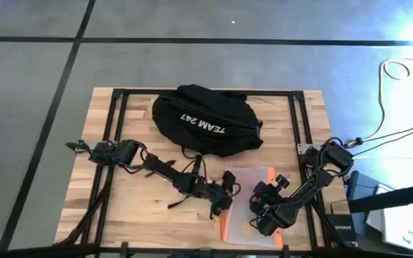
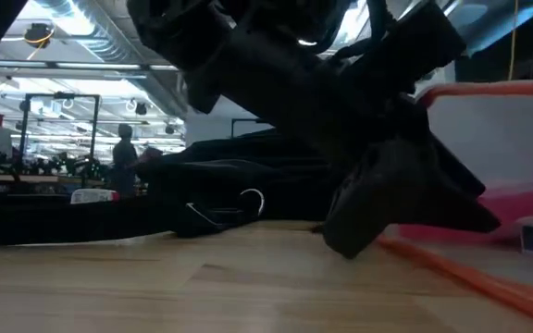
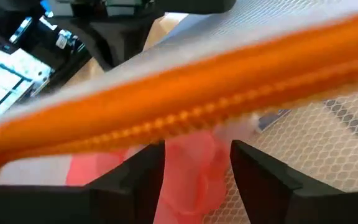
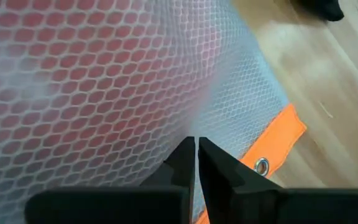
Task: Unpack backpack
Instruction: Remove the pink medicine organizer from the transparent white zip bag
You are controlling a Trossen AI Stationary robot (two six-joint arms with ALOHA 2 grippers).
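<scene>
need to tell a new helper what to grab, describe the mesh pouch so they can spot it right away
Start at the big black backpack with white TEAM 247 lettering at the far middle of the wooden table. Nearer the front edge, between the left claw and the right claw, lies the mesh pouch. It is flat, see-through white netting with an orange zipper edge and something pink inside.

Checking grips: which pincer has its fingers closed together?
The right pincer: its fingers meet against the mesh pouch. The left pincer stands open.
</scene>
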